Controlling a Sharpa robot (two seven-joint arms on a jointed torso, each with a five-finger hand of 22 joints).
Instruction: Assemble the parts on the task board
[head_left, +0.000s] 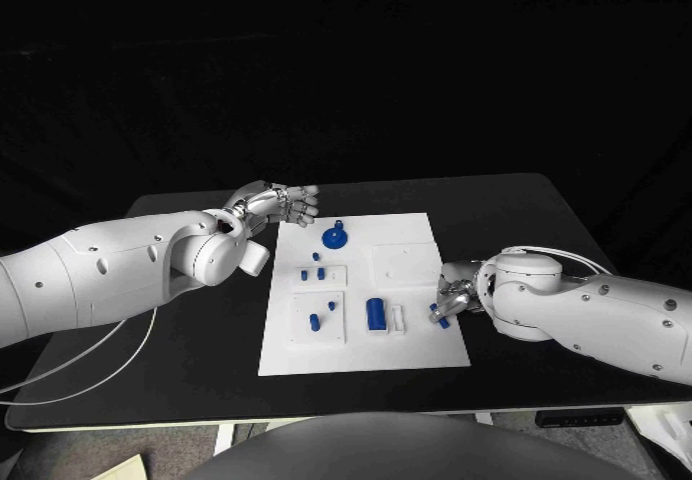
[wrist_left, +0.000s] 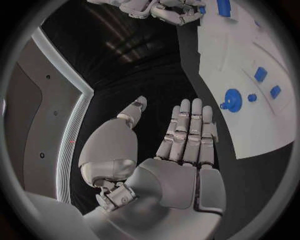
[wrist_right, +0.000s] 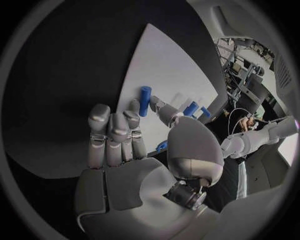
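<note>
Table (head_left: 173, 380), black and matte, with rounded corners, stands against a dark backdrop; two white cables (head_left: 80, 365) trail over its near left edge. The task board (head_left: 418, 352) lies flat in the middle, a white plate with raised square pads and shallow recesses. No brand, label or writing can be read anywhere on it.

On the board the blue parts are scattered: a round disc with a knob (head_left: 335, 238) near the far edge, small pieces (head_left: 310, 272) below it, a short peg (head_left: 315, 322) on the near left pad, and an upright blue cylinder (head_left: 375, 313) near the middle with a white slotted holder (head_left: 400, 318) just beside it.

The left hand (head_left: 284, 204) hovers off the far left corner of the board, fingers straight and together, thumb apart, holding nothing. The right hand (head_left: 453, 297) sits at the board's right edge with fingers curled in; a blue part (head_left: 443, 321) shows at its fingertips, and the right wrist view shows blue tucked under the thumb (wrist_right: 161, 146), though whether it is truly gripped I cannot tell
</note>
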